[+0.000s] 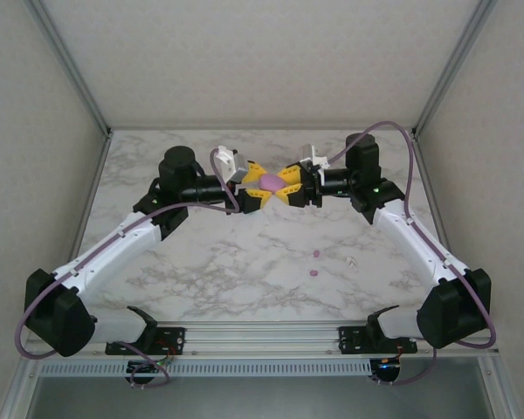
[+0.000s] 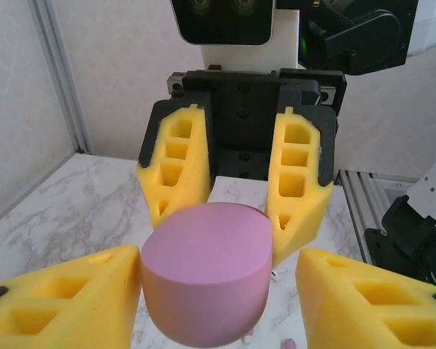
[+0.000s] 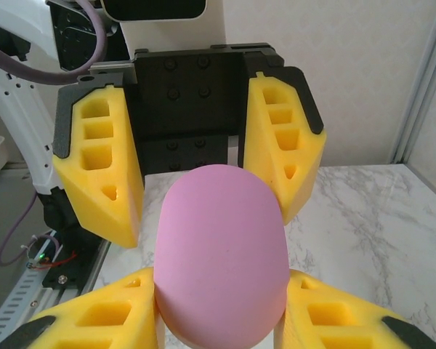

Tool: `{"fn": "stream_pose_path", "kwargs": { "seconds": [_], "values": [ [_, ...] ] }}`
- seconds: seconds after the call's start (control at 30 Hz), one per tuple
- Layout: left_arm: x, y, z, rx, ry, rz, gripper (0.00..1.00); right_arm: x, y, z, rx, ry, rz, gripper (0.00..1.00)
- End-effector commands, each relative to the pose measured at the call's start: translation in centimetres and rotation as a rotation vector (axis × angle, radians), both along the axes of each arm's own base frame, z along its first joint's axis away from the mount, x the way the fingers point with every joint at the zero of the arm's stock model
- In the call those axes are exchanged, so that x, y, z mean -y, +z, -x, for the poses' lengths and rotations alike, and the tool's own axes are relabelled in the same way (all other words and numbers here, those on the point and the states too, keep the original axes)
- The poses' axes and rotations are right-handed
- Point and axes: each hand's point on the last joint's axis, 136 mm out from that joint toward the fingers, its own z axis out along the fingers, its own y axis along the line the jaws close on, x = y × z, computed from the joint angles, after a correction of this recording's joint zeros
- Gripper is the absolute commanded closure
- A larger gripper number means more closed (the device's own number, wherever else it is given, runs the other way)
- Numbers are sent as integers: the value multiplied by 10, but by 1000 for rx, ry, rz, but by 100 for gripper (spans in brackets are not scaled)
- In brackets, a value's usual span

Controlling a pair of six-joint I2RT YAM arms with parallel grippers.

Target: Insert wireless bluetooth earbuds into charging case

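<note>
A pink oval charging case hangs in the air over the far middle of the table, between both grippers, which face each other. My right gripper is shut on the case, with both yellow fingers pressed on its sides. My left gripper stands open around the other end of the case. Its left finger touches the case; its right finger stands apart. Two pink earbuds and a white earbud lie on the marble right of centre.
The marble table is walled at the back and both sides by white panels with metal posts. Both arm bases sit on the rail at the near edge. A white earbud shows on the table below the case.
</note>
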Motion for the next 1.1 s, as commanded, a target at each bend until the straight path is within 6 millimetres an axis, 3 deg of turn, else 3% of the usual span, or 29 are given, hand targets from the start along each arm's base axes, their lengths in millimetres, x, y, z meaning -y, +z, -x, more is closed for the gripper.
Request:
{"fn": "stream_pose_path", "kwargs": {
  "seconds": [0.0,0.23,1.07],
  "values": [
    [1,9,2,4,-32,10,44,-1,24,8,70,22,-45,64],
    [0,5,0,-14,-21,-4,42,-1,28,8,83,12,-56,64],
    [6,17,2,-19,-32,37,48,-2,23,7,101,-7,-48,64]
  ]
}}
